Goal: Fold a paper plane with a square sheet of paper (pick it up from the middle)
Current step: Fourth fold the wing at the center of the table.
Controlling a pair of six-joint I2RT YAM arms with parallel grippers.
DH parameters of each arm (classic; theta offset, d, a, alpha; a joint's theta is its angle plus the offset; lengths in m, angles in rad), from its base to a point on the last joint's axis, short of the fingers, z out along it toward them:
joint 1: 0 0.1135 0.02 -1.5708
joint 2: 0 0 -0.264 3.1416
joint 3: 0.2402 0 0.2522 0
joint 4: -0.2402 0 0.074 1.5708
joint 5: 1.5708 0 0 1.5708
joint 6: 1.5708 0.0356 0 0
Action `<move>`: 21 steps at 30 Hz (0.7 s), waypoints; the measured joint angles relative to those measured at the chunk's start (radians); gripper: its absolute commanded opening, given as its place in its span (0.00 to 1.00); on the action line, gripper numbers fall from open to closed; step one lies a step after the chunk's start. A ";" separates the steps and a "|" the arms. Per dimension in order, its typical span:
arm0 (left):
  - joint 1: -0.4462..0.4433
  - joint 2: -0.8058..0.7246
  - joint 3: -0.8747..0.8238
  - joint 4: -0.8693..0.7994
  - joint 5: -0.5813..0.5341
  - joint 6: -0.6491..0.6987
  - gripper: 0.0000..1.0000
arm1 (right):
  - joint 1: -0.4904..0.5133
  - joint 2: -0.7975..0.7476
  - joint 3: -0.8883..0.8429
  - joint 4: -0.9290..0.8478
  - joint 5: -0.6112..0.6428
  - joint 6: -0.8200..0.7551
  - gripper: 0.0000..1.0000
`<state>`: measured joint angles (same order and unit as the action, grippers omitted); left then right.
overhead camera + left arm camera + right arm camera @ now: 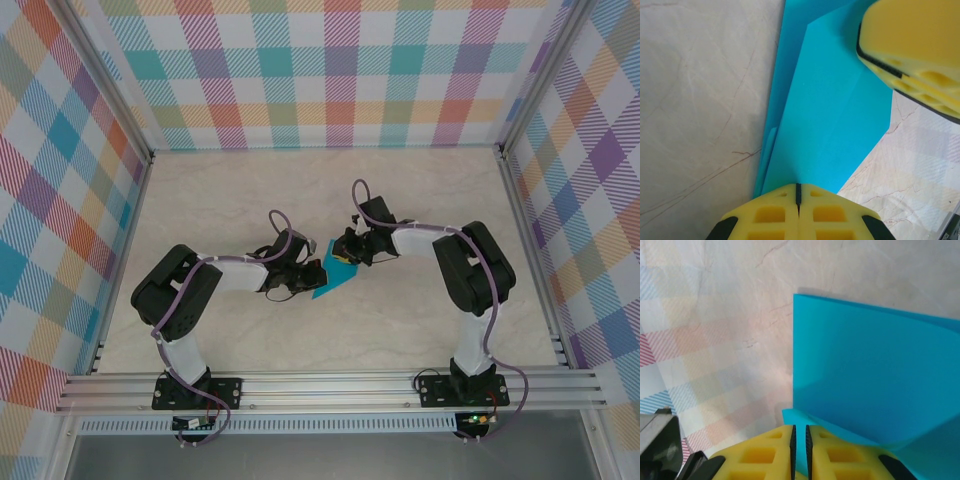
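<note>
From overhead, the square sheet of paper [328, 287] is partly covered by the two claws near the middle of the surface [250, 190]. A teal wedge shows, with the left claw [303, 276] at its 9 o'clock and the right claw [350, 256] at its 1 o'clock, and their jaws cannot be read from there. The left wrist view shows the sheet folded into overlapping layers with a slanted crease. Its far end is cut off at 12 o'clock and its near edge is hidden behind the left claw's yellow pads. Those pads are pressed tight together, and I cannot tell whether they nip the paper. A yellow finger [910, 45] of the right claw covers the sheet's corner at 1 o'clock. The right wrist view shows a broad flap curving up off the surface. Its lower fold runs into the right claw's pads, which are partly open with a narrow gap between them. The flap's 3 o'clock side is cut off.
</note>
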<state>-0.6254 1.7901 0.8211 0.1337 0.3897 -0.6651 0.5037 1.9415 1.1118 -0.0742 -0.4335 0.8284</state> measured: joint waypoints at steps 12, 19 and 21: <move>0.001 0.002 0.000 0.004 0.003 0.000 0.00 | -0.056 0.041 0.016 -0.019 0.000 0.001 0.16; 0.001 0.002 0.000 0.004 0.003 0.000 0.00 | -0.110 0.052 0.059 -0.035 0.019 -0.006 0.16; 0.001 0.002 0.000 0.004 0.003 0.000 0.00 | -0.123 0.064 0.074 -0.038 0.022 -0.007 0.16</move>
<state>-0.6247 1.7924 0.8207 0.1375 0.3923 -0.6651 0.3805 2.0060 1.1854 -0.1120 -0.4114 0.8211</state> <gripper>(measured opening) 0.045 0.164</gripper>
